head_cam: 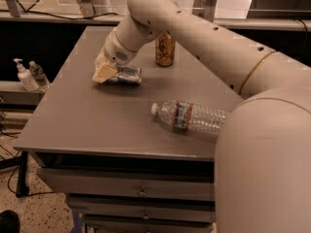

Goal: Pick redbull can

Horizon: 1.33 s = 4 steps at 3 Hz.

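The redbull can [127, 75] lies on its side on the grey table [87, 115], left of centre toward the back; it is silver with blue patches. My gripper [106, 74] is down at the can's left end, its cream fingertip covering that end. The arm reaches in from the right and hides part of the table's back.
A gold-brown can [164, 51] stands upright behind the redbull can. A clear plastic water bottle [192, 116] lies on its side at the right front. Two small bottles [29, 75] stand on a shelf left of the table. Drawers sit under the table front.
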{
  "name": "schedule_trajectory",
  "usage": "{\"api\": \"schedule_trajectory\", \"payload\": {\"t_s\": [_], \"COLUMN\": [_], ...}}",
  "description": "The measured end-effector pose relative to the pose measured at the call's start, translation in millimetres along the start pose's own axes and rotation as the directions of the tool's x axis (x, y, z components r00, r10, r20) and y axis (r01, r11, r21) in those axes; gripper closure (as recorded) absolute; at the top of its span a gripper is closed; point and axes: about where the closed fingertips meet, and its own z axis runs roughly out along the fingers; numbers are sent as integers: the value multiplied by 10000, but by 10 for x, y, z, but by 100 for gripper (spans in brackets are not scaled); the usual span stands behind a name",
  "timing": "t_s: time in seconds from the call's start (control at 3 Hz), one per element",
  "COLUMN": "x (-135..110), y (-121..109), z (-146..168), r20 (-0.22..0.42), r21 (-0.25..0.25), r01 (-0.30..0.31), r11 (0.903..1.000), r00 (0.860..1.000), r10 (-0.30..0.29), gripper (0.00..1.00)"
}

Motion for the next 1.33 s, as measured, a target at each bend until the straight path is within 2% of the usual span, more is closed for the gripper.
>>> {"api": "schedule_trajectory", "payload": {"t_s": [0.33, 0.67, 1.33], "x": [-50, -168, -541], "y": [9, 6, -90], "z": [-18, -65, -240], "r20": [94, 266, 554], "r21": [-43, -45, 112], "r01": [68, 286, 979], "r11": [10000, 9996, 9951], "r00": [9999, 9992, 9936], "r10": [-67, -284, -984], "gripper": [87, 100, 100]}}
